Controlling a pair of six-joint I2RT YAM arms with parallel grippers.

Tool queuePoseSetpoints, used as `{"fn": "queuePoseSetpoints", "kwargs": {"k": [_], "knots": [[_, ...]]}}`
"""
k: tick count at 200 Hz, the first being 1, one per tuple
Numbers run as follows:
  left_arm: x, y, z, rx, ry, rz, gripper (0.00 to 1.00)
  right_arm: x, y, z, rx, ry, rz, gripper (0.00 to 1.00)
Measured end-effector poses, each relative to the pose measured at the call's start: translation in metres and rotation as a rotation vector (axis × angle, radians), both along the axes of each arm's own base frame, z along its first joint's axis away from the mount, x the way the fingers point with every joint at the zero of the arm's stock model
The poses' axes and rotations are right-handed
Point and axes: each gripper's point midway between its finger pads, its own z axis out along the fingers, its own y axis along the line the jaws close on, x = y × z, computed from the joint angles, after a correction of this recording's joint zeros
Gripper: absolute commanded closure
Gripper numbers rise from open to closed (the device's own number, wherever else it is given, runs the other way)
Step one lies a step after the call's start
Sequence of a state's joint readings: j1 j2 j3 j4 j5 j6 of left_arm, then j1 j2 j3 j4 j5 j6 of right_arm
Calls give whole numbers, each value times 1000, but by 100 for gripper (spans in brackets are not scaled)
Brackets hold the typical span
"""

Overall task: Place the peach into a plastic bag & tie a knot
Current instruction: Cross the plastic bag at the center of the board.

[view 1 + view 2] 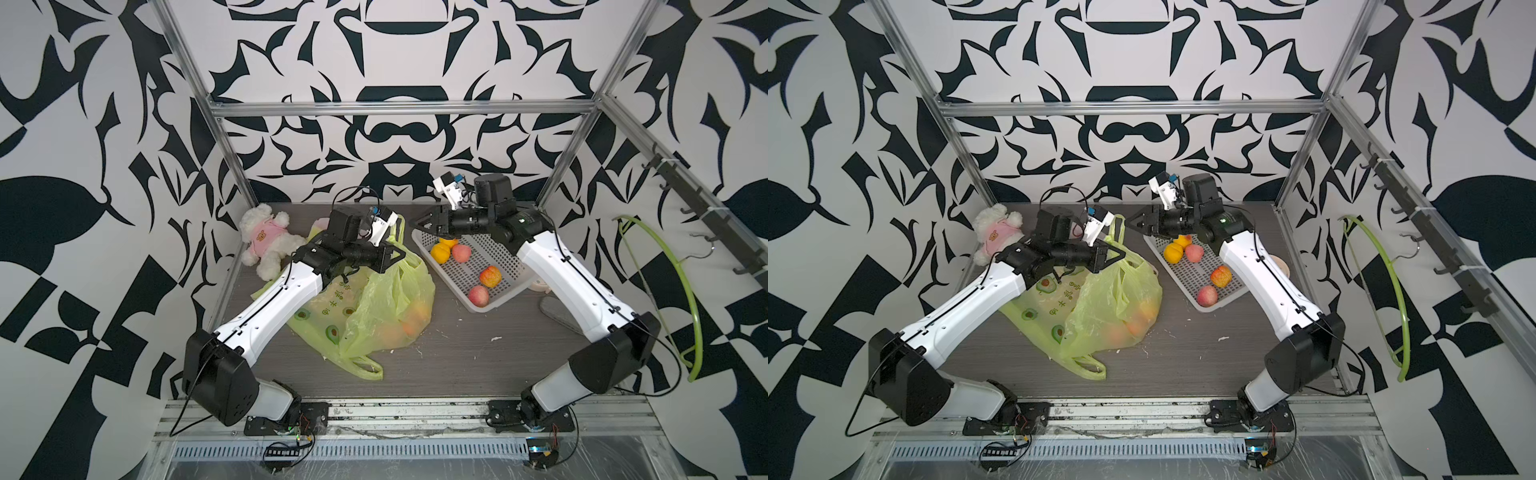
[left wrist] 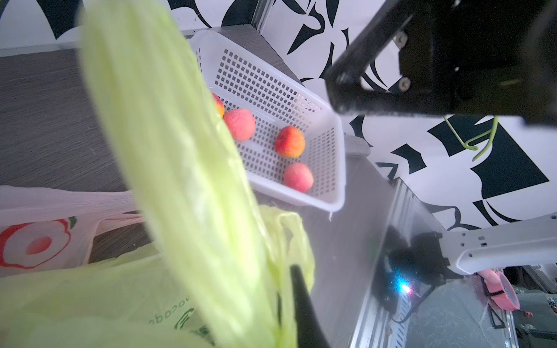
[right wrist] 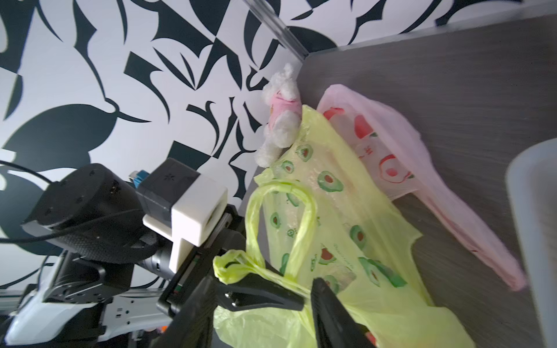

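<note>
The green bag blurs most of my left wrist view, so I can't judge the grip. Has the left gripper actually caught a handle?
Observer: Yes. The left gripper is shut on a bunched handle of the green avocado-print bag.
Operator: Is the right gripper open?
Observer: Yes. The right gripper is open over the far end of the white basket, and I see nothing held in it.
Operator: Is there anything inside the bag?
Observer: Yes. In both top views, round orange fruit shows through the film.
</note>
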State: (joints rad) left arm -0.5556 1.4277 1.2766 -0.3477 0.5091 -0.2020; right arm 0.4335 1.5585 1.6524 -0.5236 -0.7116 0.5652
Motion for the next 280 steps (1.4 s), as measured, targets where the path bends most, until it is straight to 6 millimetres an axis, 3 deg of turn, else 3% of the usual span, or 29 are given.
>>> {"fn": "queuePoseSetpoints", "kwargs": {"k": [31,87,177,200,237,249,280], "knots": [[0,0,0,2,-4,-4,100,9,1,-3,-26,27,-36,40],[-1,0,0,1,-7,-12,100,29,19,-32,-56,112,-41,39],[-3,0,-2,8,0,-18,100,31,42,-23,-44,109,-5,42],[-3,0,-1,8,0,-18,100,33,44,-25,-45,115,-3,51],[-3,0,0,9,1,-18,98,37,48,-30,-48,136,-4,91],[-3,0,1,8,0,-18,95,38,48,-32,-50,141,-6,100],[-4,1,-1,13,5,-16,92,38,48,-31,-48,148,-14,100]]}}
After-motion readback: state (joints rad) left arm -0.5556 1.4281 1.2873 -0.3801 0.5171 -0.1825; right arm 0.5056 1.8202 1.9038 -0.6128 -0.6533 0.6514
